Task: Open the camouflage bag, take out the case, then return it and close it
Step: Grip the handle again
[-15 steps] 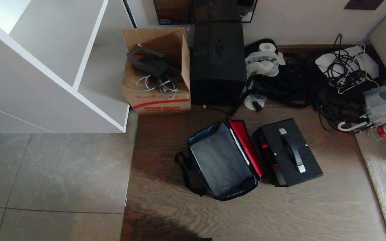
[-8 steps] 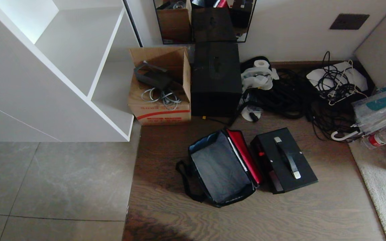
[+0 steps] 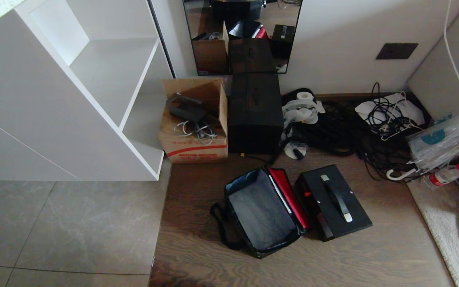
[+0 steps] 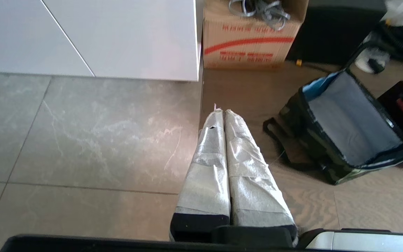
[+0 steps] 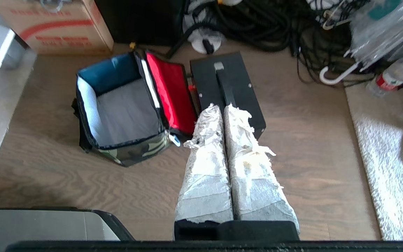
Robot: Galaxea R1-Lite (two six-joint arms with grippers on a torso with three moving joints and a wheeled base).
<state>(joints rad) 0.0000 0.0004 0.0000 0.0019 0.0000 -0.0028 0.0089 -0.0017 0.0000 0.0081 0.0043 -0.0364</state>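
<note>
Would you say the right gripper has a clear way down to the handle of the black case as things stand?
Probably yes. The right gripper, shut and empty, hangs above the case, whose handle faces up uncovered. The open camouflage bag sits beside it, not over it.

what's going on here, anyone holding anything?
Nothing is being handled. The bag sits open on the wood floor, red lid lining up, grey interior empty. The case stands on the floor right beside it, handle up. Neither arm shows in the head view; in the wrist views the left gripper and right gripper hang above the floor, fingers shut and empty. Returning the case and closing the bag are not yet done.
</note>
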